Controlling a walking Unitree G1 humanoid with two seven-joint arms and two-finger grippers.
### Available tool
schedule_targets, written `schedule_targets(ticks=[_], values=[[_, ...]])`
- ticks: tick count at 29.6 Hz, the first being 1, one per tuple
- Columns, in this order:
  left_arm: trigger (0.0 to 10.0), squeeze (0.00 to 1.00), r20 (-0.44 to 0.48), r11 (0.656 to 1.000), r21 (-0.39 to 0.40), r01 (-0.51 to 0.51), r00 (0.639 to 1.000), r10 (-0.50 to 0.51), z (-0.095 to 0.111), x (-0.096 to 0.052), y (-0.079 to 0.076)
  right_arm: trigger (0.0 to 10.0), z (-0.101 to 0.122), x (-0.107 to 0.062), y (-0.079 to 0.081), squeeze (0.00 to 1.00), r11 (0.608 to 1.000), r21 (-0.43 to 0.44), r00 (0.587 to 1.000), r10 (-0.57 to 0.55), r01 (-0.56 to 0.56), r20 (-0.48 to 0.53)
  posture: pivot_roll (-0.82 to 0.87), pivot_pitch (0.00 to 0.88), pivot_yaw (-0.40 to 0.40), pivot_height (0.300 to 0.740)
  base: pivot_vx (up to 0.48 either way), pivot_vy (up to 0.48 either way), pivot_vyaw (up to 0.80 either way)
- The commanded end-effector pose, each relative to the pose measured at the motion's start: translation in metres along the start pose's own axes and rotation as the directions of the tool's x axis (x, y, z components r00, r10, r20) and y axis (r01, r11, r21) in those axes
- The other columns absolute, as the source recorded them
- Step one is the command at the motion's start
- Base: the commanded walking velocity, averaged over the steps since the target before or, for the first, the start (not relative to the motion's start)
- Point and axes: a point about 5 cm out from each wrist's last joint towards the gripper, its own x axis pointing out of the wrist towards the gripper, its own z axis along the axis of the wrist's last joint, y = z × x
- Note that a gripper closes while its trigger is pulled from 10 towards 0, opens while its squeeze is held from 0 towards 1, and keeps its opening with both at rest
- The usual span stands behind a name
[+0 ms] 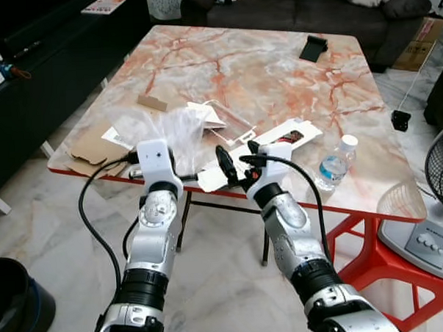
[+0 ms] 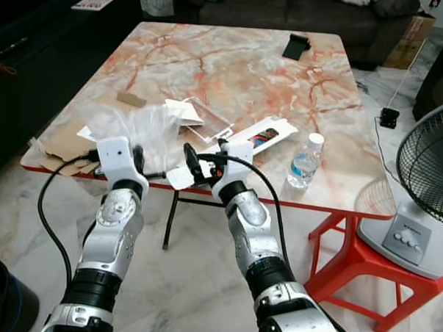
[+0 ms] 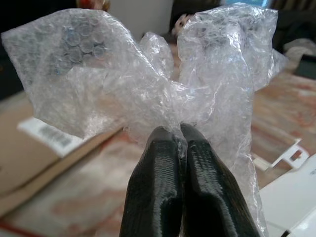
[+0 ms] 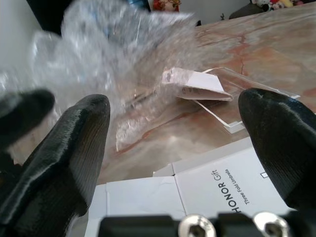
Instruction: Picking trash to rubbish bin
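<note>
A crumpled sheet of clear bubble wrap (image 1: 170, 128) stands up at the near edge of the marble table (image 1: 261, 69). My left gripper (image 3: 180, 130) is shut on its lower folds, as the left wrist view shows. My right gripper (image 1: 237, 158) is open just right of it, above the table's near edge. Its fingers (image 4: 74, 143) spread over a flattened white box (image 1: 279, 138) printed "HONOR Gift" (image 4: 222, 185). A clear plastic tray with white paper (image 4: 197, 84) lies behind the wrap.
A water bottle (image 1: 335, 161) stands near the table's right front. Flat brown cardboard (image 1: 95, 146) lies at the left edge. A black object (image 1: 313, 47) sits at the far side. A dark bin (image 1: 10, 300) stands on the floor at lower left, and a fan (image 1: 439, 171) at right.
</note>
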Motion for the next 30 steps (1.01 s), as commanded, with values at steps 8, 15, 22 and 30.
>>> schedule_targets(ticks=[8, 15, 22, 30], values=[[10.0, 0.0, 0.189, 0.99, 0.144, 0.012, 0.981, -0.039, 0.024, -0.001, -0.005, 10.0, 0.006, 0.006, 0.008, 0.0, 1.0, 0.02, 0.999, -0.004, 0.003, 0.036, 0.14, 0.101, -0.024, 0.728, 0.0, 0.0, 0.0], [10.0, 0.0, 0.178, 0.977, 0.209, -0.042, 0.984, 0.004, 0.014, -0.003, 0.016, 10.0, 0.016, 0.006, -0.001, 0.0, 0.998, -0.015, 0.996, -0.052, 0.054, 0.078, 0.13, 0.102, -0.023, 0.728, 0.0, 0.0, 0.0], [10.0, 0.0, 0.198, 0.947, 0.296, -0.126, 0.978, 0.068, 0.013, -0.008, 0.052, 10.0, 0.029, 0.007, -0.017, 0.0, 0.993, -0.069, 0.99, -0.09, 0.098, 0.106, 0.14, 0.107, -0.032, 0.728, 0.0, 0.0, 0.0], [10.0, 0.0, 0.194, 0.937, 0.315, -0.148, 0.977, 0.089, 0.011, -0.013, 0.061, 10.0, 0.041, 0.008, -0.027, 0.0, 0.991, -0.055, 0.984, -0.109, 0.118, 0.142, 0.14, 0.108, -0.035, 0.728, 0.0, 0.0, 0.0]])
